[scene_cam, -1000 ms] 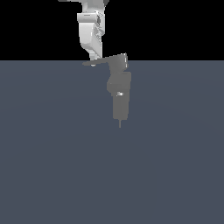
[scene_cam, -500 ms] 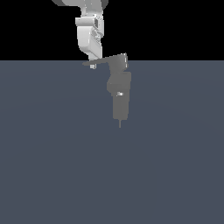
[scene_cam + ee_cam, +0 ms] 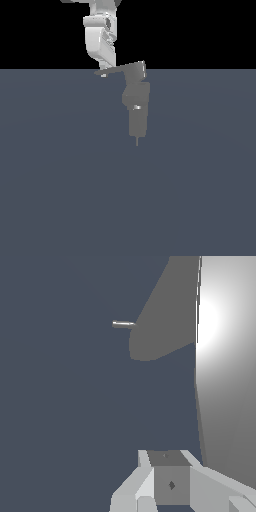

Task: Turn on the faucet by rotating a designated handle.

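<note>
The matte-grey faucet (image 3: 136,110) stands upright in the middle, with a bright spot midway and a thin spike at its bottom. Its flat grey handle (image 3: 120,69) projects from the top block toward the exterior view's left. My white arm (image 3: 100,40) comes down behind the handle's tip, and my gripper (image 3: 104,71) sits right at that tip, partly hidden by it. In the wrist view the handle (image 3: 225,366) is a broad bright slab close beside my fingers (image 3: 170,483), which sit together in the middle, holding nothing. The faucet body (image 3: 162,321) and its spike (image 3: 122,324) lie beyond.
A flat dark blue-grey floor (image 3: 60,190) spreads around the faucet, with black background above its far edge.
The arm's upper links have shifted slightly. The faucet and handle look the same as before.
</note>
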Motion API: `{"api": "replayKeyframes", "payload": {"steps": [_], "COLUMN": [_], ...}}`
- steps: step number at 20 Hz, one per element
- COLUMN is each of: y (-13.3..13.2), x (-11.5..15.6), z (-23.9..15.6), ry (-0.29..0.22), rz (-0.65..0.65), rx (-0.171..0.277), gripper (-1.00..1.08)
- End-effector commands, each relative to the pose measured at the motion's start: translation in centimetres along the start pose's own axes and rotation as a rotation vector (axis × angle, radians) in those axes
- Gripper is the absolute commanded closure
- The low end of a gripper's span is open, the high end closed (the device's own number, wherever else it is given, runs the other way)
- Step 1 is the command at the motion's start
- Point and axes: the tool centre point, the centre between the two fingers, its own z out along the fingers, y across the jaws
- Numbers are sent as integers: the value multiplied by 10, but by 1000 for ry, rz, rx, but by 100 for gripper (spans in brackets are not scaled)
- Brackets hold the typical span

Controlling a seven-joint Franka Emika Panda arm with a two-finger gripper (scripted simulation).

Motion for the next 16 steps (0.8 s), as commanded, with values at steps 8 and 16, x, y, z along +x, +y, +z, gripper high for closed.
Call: {"api": "replayKeyframes", "payload": {"steps": [8, 16], "y": [22, 41], "x": [-1, -1], "z": [0, 0], "ry": [0, 0], "rz": [0, 0], "rx": [0, 0], "gripper": [108, 108]}}
